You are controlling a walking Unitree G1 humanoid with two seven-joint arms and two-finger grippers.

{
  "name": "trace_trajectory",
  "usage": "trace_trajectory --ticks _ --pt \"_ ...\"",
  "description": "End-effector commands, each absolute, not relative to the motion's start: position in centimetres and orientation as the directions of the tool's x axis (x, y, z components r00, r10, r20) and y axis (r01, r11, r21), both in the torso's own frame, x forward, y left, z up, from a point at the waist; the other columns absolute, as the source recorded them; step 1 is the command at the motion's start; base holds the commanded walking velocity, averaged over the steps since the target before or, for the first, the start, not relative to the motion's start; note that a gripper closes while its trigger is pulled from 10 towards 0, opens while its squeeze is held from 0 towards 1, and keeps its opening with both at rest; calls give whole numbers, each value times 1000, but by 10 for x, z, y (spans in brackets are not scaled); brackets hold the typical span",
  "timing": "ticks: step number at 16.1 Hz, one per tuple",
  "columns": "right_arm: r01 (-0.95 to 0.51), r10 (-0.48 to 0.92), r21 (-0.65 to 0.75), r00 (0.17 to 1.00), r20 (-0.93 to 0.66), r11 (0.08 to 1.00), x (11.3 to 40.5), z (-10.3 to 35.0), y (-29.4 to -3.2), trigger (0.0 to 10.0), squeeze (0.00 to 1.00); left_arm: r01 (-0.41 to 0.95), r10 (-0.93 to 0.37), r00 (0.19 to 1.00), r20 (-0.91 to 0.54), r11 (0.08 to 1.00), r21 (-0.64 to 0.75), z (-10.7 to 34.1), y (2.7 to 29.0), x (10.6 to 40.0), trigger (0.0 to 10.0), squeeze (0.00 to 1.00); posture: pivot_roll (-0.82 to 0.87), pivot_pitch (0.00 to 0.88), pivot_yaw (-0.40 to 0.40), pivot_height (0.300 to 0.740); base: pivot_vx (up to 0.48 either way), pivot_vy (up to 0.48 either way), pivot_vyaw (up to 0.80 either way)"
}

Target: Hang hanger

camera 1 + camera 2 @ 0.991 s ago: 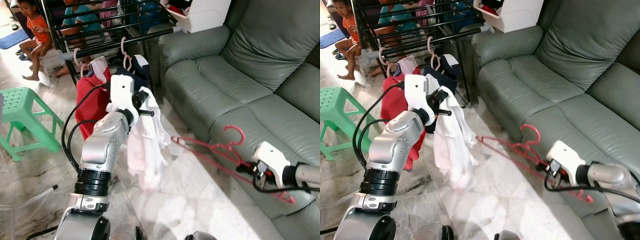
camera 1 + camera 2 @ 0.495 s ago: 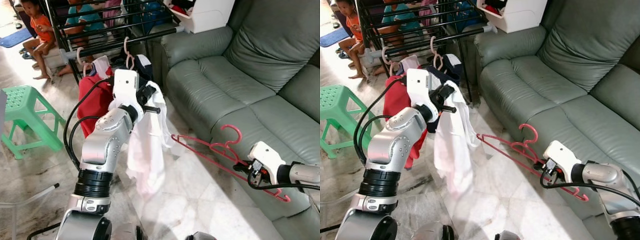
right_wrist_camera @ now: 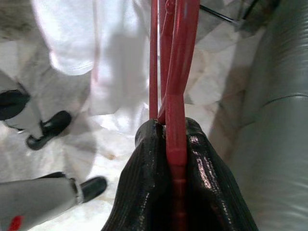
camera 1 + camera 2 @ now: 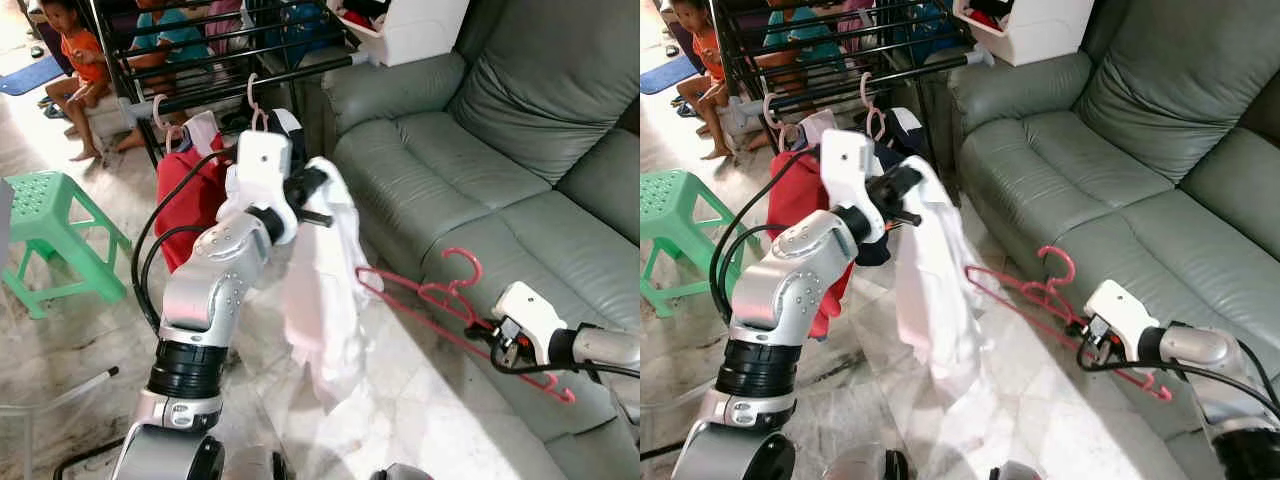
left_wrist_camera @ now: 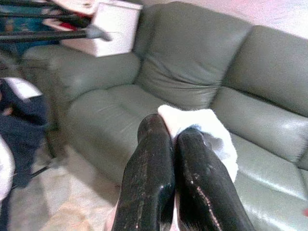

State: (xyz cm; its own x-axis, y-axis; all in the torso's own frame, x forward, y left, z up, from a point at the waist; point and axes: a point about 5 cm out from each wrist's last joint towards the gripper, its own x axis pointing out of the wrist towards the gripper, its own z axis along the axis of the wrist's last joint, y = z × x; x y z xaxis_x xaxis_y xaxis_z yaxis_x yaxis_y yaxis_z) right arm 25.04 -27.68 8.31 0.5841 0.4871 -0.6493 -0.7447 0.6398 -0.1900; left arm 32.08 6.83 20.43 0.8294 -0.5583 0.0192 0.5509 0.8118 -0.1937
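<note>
Room: marble floor lower centre, green sofa filling the right, black drying rack upper left.
Writing: none readable.
Left gripper: raised at centre frame, fingers pressed together on a white garment hanging clear of the floor.
Right gripper: lower right, clamped on the red hanger, which lies along the sofa's front edge.
Wrist detail: hanger bars run between the closed fingers.
Others: green stool, seated person, far left.

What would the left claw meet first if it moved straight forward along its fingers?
Probably the grey-green leather sofa: the left claw, shut on the white cloth garment, points at its seat and back cushions. Depth is uncertain.
</note>
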Motion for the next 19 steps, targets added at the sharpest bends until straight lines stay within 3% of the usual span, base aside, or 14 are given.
trace_trajectory --ticks 1,4,7,11,13,14,15,16,17,19 --pt "-734 475 -226 610 -634 641 256 86 -276 10000 0 604 -600 796 83 778 -173 222 63 315 10000 0 -49 0 13 740 0 0 0" --pt "-688 431 -277 666 -609 671 264 87 -281 10000 0 674 -664 738 120 720 -162 232 57 306 10000 0 -47 0 10 740 0 0 0" --pt "-587 391 -253 746 -539 769 277 85 -280 10000 0 788 -767 616 181 601 -133 242 43 290 10000 0 -51 0 9 740 0 0 0" --pt "-455 407 -9 804 -434 890 302 70 -245 10000 0 963 -943 267 197 267 -30 241 3 252 10000 0 -46 0 1 740 0 0 0" --pt "-358 347 44 854 -387 933 315 74 -240 10000 0 979 -968 202 150 204 -5 232 0 245 10000 0 -47 0 1 740 0 0 0" --pt "-224 250 117 916 -313 967 330 86 -241 10000 0 987 -981 157 110 159 11 223 -2 240 10000 0 -44 0 0 740 0 0 0" --pt "-8 75 272 968 -239 962 346 103 -250 10000 0 993 -991 117 72 119 22 214 -2 235 10000 0 -44 0 0 740 0 0 0" --pt "137 -61 417 980 -189 898 353 116 -261 10000 0 993 -993 109 46 111 29 207 -1 234 10000 0 -44 0 0 740 0 0 0" --pt "137 -61 417 980 -189 898 353 116 -261 10000 0 993 -993 109 46 111 29 207 -1 234 10000 0 -44 0 0 740 0 0 0" --pt "225 -192 601 974 -119 767 365 142 -272 10000 0 984 -984 176 -2 176 40 187 5 244 10000 0 -46 0 0 740 0 0 0"
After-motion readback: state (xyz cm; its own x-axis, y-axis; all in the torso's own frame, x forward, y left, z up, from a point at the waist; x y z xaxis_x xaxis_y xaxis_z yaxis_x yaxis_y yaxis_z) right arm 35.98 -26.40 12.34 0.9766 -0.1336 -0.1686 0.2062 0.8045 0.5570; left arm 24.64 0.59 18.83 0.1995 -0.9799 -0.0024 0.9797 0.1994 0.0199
